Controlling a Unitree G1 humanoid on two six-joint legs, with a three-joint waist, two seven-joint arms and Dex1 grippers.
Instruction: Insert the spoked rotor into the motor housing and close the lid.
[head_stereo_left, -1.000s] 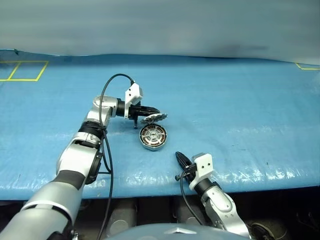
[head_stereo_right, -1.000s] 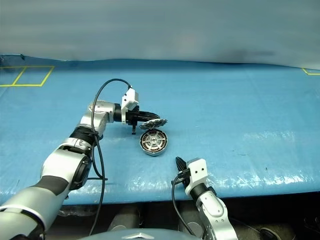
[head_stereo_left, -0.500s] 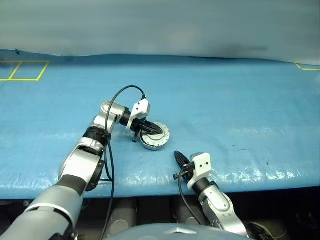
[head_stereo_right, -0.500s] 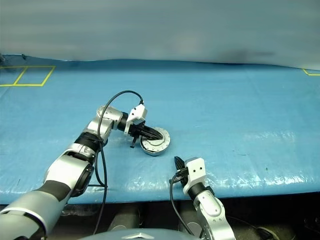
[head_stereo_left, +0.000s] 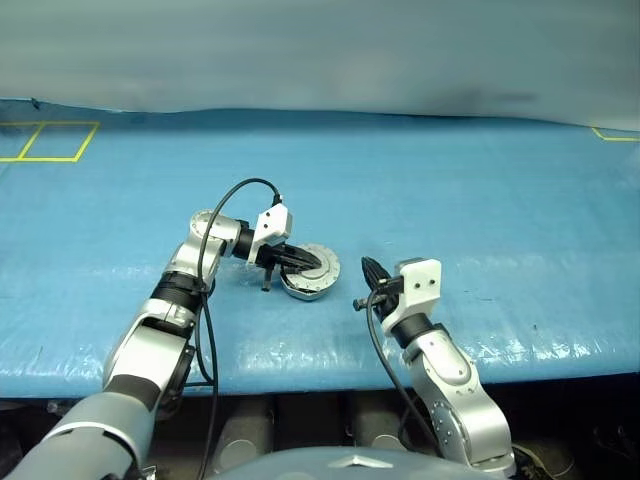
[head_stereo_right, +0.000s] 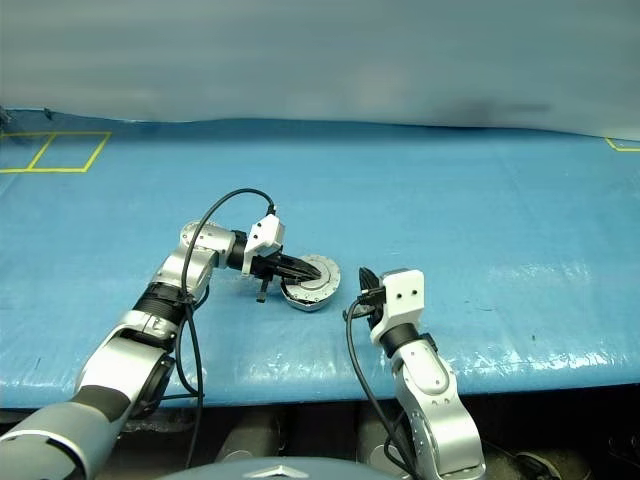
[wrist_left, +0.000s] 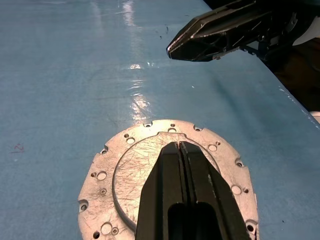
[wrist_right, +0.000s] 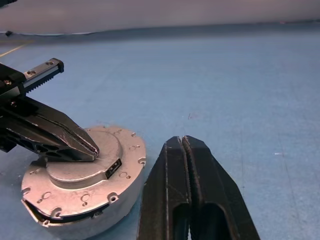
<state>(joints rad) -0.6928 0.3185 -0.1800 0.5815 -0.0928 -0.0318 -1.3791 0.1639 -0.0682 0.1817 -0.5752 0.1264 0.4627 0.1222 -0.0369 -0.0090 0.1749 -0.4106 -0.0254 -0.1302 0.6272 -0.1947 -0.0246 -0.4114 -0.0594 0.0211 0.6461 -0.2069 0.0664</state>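
2 grippers flank the closed motor. On the left, the left gripper (head_stereo_left: 305, 262), fingers pressed together and empty, rests its tips on the lid (wrist_left: 125, 172), probably pressing it flat onto the motor housing (wrist_right: 95, 212). To the right, the right gripper (head_stereo_left: 372, 272) hovers near, fingers together, holding nothing.

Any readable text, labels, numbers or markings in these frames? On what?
None readable.
The lid: bare scratched metal with screw holes, no print.
The blue table cover: yellow taped lines at the far corners, no lettering.
The left claw and the right claw: plain black.
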